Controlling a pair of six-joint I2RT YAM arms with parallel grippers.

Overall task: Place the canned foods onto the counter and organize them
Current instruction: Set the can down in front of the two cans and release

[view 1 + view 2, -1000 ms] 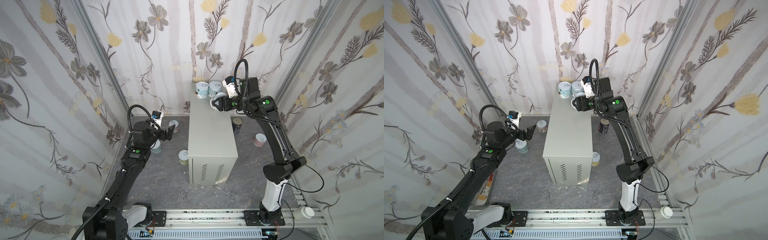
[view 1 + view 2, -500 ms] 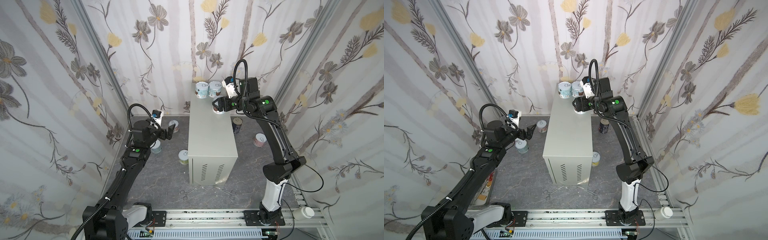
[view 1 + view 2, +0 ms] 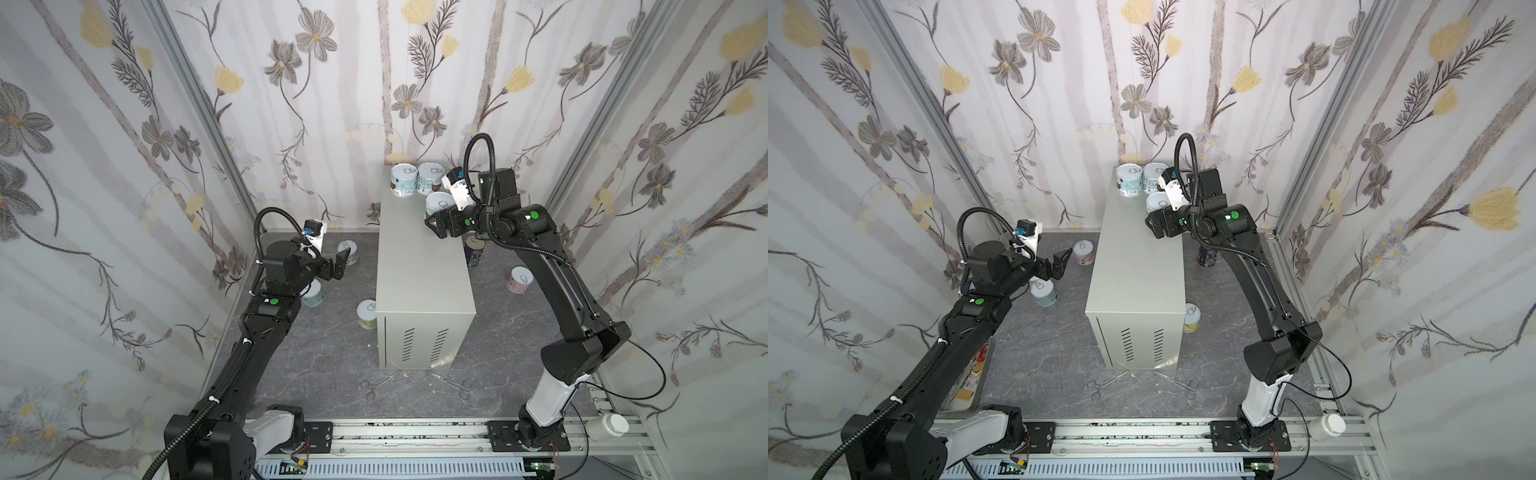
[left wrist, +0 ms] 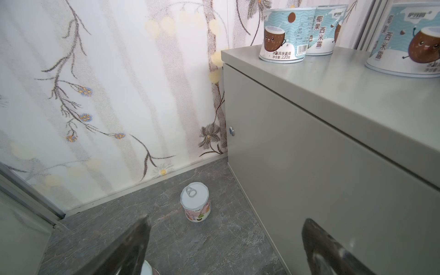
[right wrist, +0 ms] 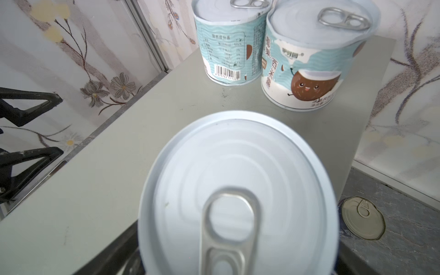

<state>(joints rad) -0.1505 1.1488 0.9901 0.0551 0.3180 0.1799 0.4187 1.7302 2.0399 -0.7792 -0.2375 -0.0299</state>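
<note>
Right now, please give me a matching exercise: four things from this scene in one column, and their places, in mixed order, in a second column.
Things
1. three short teal-labelled cans, grouped
2. tall dark-blue can
3. white plastic bottle
4. single short teal-labelled can

Places
A. on the dark marbled floor, left of the box
B. on the front aluminium rail
C. on top of the tall grey metal box
D. on the floor, right of the box

Pairs: 1-C, 2-D, 3-B, 4-A
</note>
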